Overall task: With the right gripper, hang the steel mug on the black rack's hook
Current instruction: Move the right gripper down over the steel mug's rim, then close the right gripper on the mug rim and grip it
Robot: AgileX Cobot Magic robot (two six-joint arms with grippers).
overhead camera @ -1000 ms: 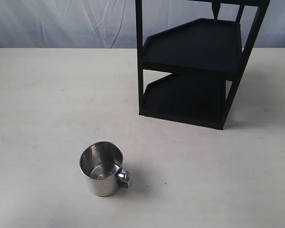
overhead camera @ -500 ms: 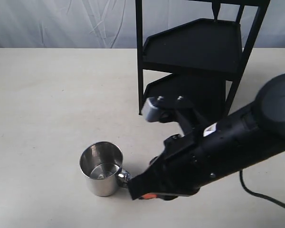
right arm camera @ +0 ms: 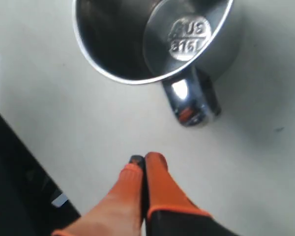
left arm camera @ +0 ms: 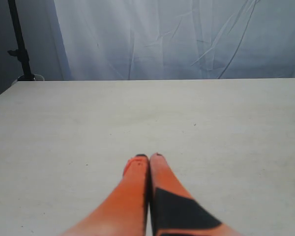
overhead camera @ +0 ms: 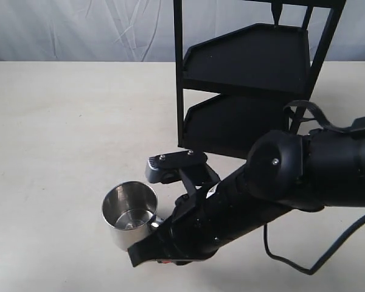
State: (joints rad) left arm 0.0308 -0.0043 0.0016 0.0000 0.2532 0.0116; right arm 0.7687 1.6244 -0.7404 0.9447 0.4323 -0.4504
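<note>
The steel mug (overhead camera: 129, 213) stands upright on the table at the front left, with its handle (overhead camera: 160, 226) pointing right. In the right wrist view the mug (right arm camera: 152, 39) is seen from above, and its looped handle (right arm camera: 191, 101) faces the right gripper (right arm camera: 146, 160). That gripper is shut and empty, a short gap from the handle. In the exterior view the right gripper (overhead camera: 137, 254) lies low, just in front of and to the right of the mug. The black rack (overhead camera: 243, 67) stands at the back right, and its hook (overhead camera: 276, 12) hangs near the top. My left gripper (left arm camera: 148, 157) is shut and empty.
The pale table (overhead camera: 61, 121) runs back to a white curtain (overhead camera: 79, 30). The right arm's bulky body (overhead camera: 304, 170) crosses in front of the rack's lower shelf, trailing a black cable (overhead camera: 280, 255). A dark stand pole (left arm camera: 18, 44) rises beyond the table's far corner.
The right arm has come in from the right and swung down and left, so its tip now lies beside the mug's handle. The mug has stayed in place.
</note>
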